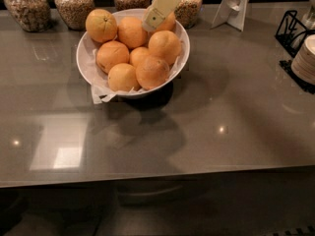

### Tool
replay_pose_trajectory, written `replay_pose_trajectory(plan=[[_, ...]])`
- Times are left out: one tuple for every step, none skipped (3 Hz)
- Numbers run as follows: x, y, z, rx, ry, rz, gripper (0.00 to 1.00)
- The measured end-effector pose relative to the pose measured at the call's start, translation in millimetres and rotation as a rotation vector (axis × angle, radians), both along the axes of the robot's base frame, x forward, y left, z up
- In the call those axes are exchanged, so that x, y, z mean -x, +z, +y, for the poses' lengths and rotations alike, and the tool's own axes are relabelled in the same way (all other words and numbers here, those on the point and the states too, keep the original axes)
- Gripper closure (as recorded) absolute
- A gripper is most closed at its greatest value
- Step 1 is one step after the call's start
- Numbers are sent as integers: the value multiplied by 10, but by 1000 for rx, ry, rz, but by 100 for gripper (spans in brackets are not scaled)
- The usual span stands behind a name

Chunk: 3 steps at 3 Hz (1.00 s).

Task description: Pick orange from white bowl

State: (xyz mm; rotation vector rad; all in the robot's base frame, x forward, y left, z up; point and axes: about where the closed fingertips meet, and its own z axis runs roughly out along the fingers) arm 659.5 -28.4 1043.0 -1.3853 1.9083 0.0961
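Orange-skinned fruits (123,76), eight in all, fill one wide glossy white paper-lined bowl (81,63), and the smooth round orange (171,23) lies just behind the single cream gripper (158,11) hovering over them, its opening impossible to tell.

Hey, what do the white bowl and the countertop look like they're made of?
White bowl: likely glazed ceramic, with a glossy rim and a paper lining. Countertop: polished grey stone or composite, mirroring lights. The pincer, apparently cream plastic, hovers over the bowl's far side.

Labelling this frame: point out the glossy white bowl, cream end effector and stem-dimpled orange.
Glossy white bowl (185,41): camera view, right rim.
Cream end effector (152,19): camera view, tip, over the bowl's back.
Stem-dimpled orange (101,26): camera view, skin centre.
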Motion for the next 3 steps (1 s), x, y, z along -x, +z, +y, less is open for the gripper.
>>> replay_pose_trajectory(plan=[[-133, -88, 7, -1, -40, 6, 4], [-315, -216, -54, 1, -101, 17, 27], [-455, -327, -35, -1, -128, 34, 41]])
